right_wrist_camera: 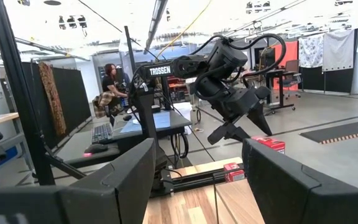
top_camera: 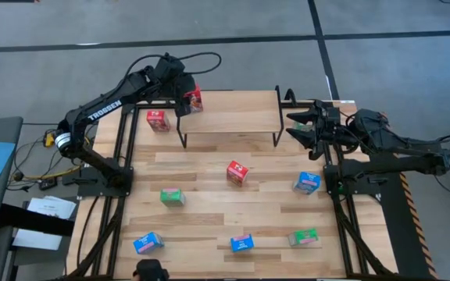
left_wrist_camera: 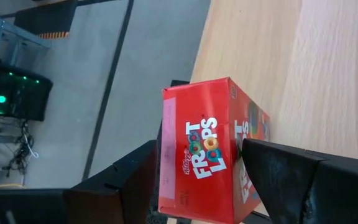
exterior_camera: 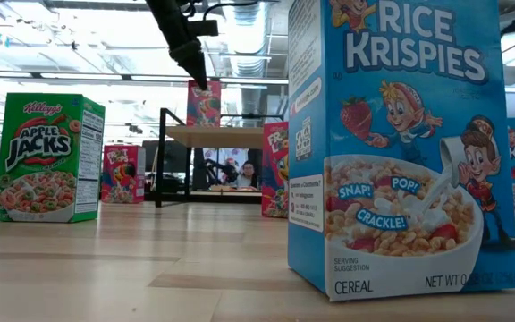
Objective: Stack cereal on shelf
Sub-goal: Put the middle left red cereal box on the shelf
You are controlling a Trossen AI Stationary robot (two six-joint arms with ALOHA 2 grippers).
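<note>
Nine boxes counted: eight on the bench (top_camera: 209, 168), one on the shelf (top_camera: 233, 117).
Bench: slatted light wood, black frame along both sides.
Shelf: low light-wood board on black wire legs, at the bench's far edge, middle.
Left arm: reaches from the left side over the shelf's far-left corner.
Left hand (top_camera: 184, 97): clenched on a red Froot Loops box (left_wrist_camera: 210, 149), one finger on each side; box at the shelf's far-left corner.
Right arm: off the bench's right edge, near the far-right corner.
Right hand (top_camera: 297, 125): released, fingers apart, holding nothing.
Red box (top_camera: 158, 119): on the bench just left of the shelf.
Red box, mid-bench (top_camera: 237, 172): upright, in front of the shelf.
Blue boxes: one toward the right edge (top_camera: 306, 183), two along the near edge (top_camera: 148, 243) (top_camera: 242, 243).
Green boxes: one left of centre (top_camera: 173, 197), one near the near-right corner (top_camera: 304, 236).
</note>
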